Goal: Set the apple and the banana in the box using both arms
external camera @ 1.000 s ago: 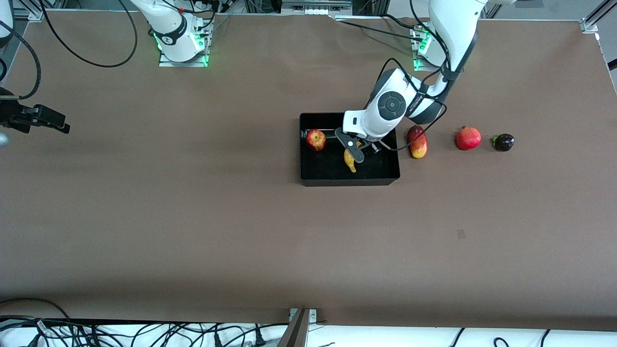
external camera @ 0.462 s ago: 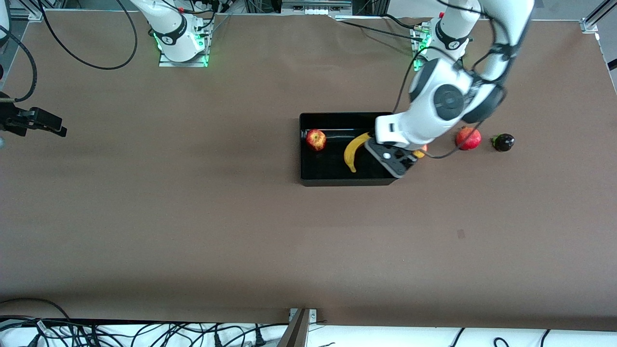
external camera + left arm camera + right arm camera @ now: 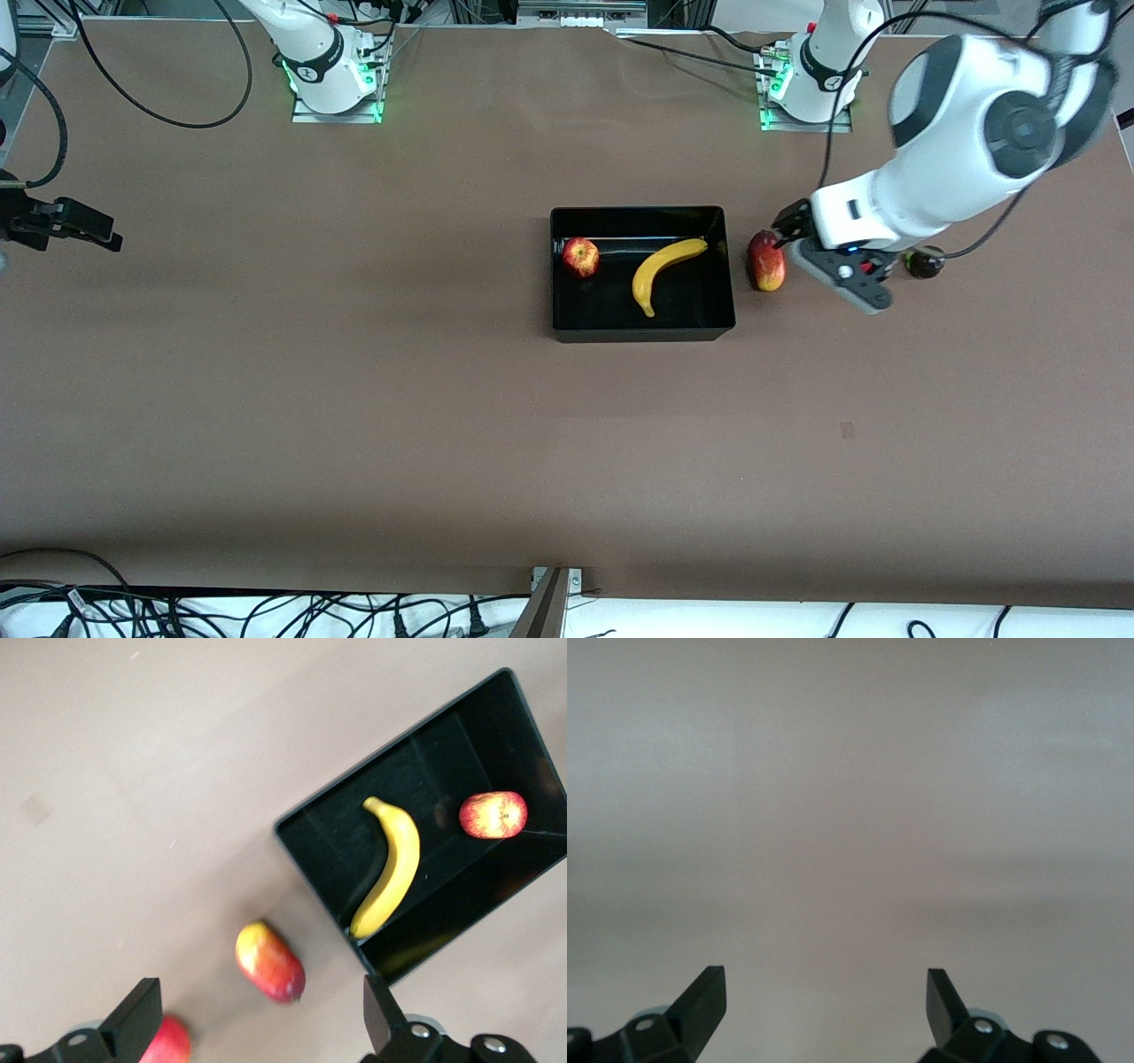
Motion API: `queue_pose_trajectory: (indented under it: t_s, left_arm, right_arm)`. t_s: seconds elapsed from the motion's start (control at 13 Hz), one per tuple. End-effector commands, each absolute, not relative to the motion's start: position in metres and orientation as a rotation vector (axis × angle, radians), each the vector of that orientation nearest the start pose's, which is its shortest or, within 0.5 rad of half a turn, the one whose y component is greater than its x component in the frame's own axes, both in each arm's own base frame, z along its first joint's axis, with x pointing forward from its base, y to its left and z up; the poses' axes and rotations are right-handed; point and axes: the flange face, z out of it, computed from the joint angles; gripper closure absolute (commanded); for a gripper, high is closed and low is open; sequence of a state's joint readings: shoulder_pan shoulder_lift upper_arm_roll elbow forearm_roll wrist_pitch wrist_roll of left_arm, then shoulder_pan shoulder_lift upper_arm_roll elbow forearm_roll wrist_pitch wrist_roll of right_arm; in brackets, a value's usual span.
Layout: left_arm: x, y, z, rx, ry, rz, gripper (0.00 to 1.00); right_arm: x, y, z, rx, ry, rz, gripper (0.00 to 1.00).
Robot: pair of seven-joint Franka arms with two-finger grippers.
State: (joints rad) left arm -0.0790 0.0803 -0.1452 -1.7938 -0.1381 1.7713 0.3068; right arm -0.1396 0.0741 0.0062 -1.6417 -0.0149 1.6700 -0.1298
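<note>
Both fruits of the task lie inside the box [image 3: 642, 332], so the relation that matters now is how each gripper stands to that bin, and neither is over it. The box sits mid-table, a black low-walled bin. Its long sides run from one arm's end of the table toward the other.

Next in size, the banana [image 3: 663, 269] lies on the box floor in the half toward the left arm's end. Its long axis runs slantwise, the stem end nearer the front camera and the tip up by the box corner farther from that camera. The apple [image 3: 581, 257] rests apart from it, in the corner toward the right arm's end.

The left gripper [image 3: 842, 275] hangs above the table outside the box, over the ground between the mango [image 3: 766, 260] and a dark round fruit [image 3: 926, 261]. Its fingers [image 3: 137, 1014] are spread wide and empty, and the box lies from it toward the right arm's end. The right gripper [image 3: 75, 226] waits at the table's edge at the right arm's end, well apart from the box, fingers [image 3: 704, 992] wide over bare tabletop.

By my judgement the placing is done; what remains is only for the left arm to draw clear.
</note>
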Motion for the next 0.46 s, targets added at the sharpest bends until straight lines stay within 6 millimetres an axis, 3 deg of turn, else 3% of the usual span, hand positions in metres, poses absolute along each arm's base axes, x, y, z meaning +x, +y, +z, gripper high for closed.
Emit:
queue_pose_trajectory:
  t_s: [0.0,0.15,0.31,0.38]
  left_arm:
    - [0.557,-0.090,0.536,-3.159,0.522,0.202,0.00]
    - [0.552,-0.048,0.559,-3.164,0.366,0.193,0.00]
    - [0.544,-0.038,0.577,-3.173,0.076,0.251,0.00]
    - [0.541,-0.039,0.583,-3.169,0.025,0.252,0.00]
  right_arm:
    - [0.579,-0.079,0.561,-3.136,0.014,0.067,0.00]
    - [0.579,-0.078,0.561,-3.137,0.009,0.065,0.00]
    - [0.579,-0.078,0.561,-3.137,0.012,0.065,0.00]
    - [0.579,-0.078,0.561,-3.136,0.014,0.069,0.00]
